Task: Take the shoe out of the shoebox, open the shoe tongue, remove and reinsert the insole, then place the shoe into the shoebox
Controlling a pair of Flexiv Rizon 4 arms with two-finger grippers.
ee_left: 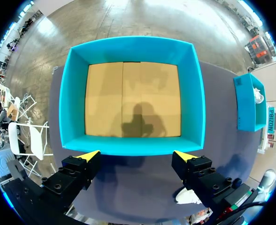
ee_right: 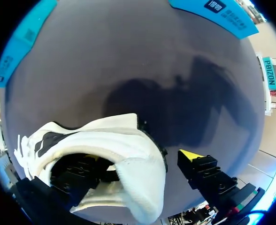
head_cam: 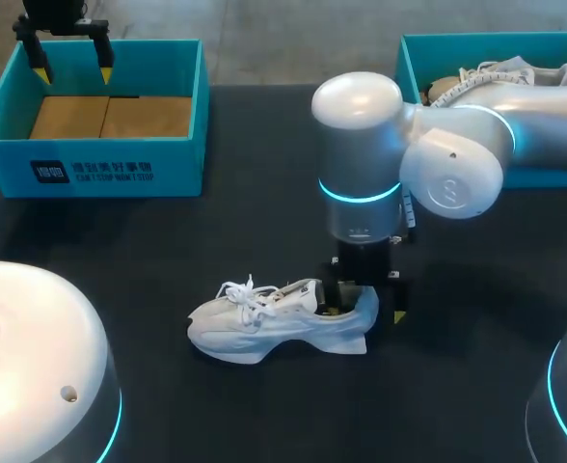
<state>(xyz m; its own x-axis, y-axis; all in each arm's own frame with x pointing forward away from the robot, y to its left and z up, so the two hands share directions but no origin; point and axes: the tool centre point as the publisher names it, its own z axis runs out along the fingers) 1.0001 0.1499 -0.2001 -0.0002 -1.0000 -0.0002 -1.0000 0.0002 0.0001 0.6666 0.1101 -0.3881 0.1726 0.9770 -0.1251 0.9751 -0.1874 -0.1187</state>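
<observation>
Two teal boxes stand at the table's (head_cam: pixel 264 212) far edge, well apart. The left shoebox (head_cam: pixel 91 169) shows only its brown cardboard floor, and the left hand (head_cam: pixel 72 69) hangs over its near wall with fingers spread wide, gripping nothing. The right shoebox (head_cam: pixel 496 39) holds another shoe (head_cam: pixel 486 75), partly hidden by the right arm (head_cam: pixel 457 154). The white shoe (head_cam: pixel 264 323) lies on the table near the middle, laces loose, toe toward the left. The right hand (head_cam: pixel 365 309) straddles its heel: one finger is down inside the opening, the other finger (ee_right: pixel 190 154) stands just outside, apart from the heel, so the hand is not clamped.
</observation>
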